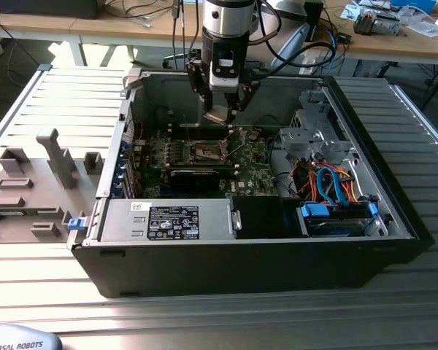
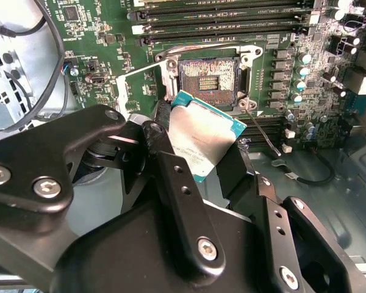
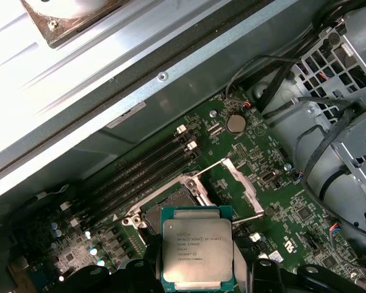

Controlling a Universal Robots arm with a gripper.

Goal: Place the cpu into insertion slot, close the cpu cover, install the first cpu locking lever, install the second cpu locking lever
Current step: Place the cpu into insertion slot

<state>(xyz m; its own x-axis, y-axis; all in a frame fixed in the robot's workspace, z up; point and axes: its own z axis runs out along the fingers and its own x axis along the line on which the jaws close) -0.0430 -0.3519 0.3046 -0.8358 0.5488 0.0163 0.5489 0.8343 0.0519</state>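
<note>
Hand (image 1: 221, 113) I'm steering grips the cpu (image 3: 197, 253), insertion slot (image 1: 208, 152) at its six o'clock in the exterior view.

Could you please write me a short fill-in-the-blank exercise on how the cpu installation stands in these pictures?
1. The gripper is shut on the ____.
2. The insertion slot has no chip in it: it is ____.
3. The cpu cover is swung ____, clear of the slot.
4. The circuit board around the slot is ____ in colour.

Missing words: cpu; empty; open; green.
</note>
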